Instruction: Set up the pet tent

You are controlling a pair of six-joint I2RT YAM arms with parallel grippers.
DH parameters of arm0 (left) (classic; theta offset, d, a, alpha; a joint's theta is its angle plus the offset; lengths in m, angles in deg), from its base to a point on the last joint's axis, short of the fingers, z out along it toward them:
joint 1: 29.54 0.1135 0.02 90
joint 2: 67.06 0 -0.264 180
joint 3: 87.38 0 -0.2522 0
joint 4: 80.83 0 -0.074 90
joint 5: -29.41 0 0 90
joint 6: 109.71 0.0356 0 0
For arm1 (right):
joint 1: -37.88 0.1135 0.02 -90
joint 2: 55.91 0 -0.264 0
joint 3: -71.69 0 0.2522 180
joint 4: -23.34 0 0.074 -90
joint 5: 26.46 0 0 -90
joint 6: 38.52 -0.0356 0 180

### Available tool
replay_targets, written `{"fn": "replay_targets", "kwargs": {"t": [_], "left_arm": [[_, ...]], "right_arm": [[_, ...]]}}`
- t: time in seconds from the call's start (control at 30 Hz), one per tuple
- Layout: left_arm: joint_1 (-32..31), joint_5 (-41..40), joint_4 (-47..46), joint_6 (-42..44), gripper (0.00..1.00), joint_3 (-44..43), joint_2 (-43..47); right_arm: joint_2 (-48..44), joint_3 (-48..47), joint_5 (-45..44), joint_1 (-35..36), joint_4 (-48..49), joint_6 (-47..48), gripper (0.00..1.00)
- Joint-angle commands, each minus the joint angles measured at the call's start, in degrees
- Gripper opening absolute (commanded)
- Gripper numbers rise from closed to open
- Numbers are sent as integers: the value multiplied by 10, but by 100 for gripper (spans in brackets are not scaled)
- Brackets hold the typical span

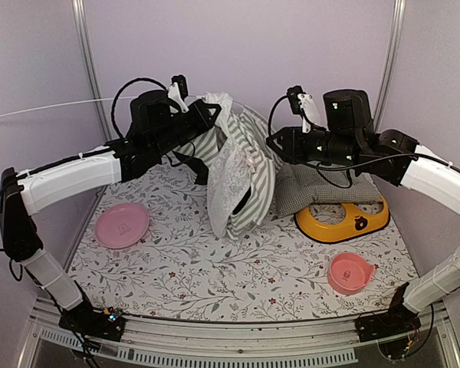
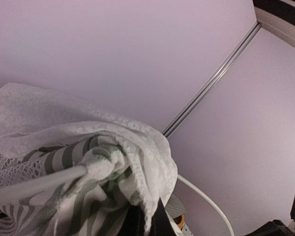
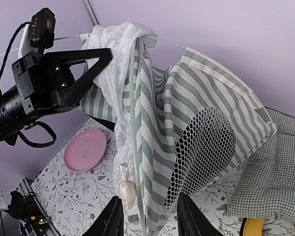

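Observation:
The pet tent (image 1: 238, 172), grey-green and white striped with white lace, hangs bunched above the floral mat. My left gripper (image 1: 209, 115) is shut on its gathered top. In the left wrist view the fabric (image 2: 103, 162) drapes over the dark fingers (image 2: 132, 221), and a thin white pole (image 2: 34, 184) pokes out to the left. My right gripper (image 1: 271, 142) hovers at the tent's right side. Its fingers (image 3: 113, 219) stand apart, and the striped cloth (image 3: 152, 147), a pole (image 3: 137, 162) and the mesh window (image 3: 206, 147) hang just beyond them.
A green-checked cushion (image 1: 314, 190) lies at the back right, partly over a yellow bowl stand (image 1: 342, 221). A pink plate (image 1: 122, 225) sits on the mat at the left and a pink bowl (image 1: 349, 272) at the front right. One pole end (image 1: 46, 109) juts far left.

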Motion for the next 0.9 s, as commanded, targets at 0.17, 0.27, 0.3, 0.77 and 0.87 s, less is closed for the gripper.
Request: {"fn": "replay_targets", "kwargs": {"t": [0.17, 0.27, 0.3, 0.77, 0.87], "left_arm": [[-21, 13, -32, 17, 0, -29, -4], [-27, 26, -40, 15, 0, -29, -5], [-30, 31, -43, 15, 0, -29, -5], [-72, 104, -95, 18, 0, -42, -2], [-82, 97, -88, 19, 0, -44, -4]], "right_arm": [[66, -85, -18, 2, -11, 17, 5], [89, -118, -20, 2, -27, 24, 0], [97, -129, -20, 1, -32, 29, 0], [217, -295, 52, -47, -147, 84, 0], [243, -348, 54, -59, -158, 99, 0]]}}
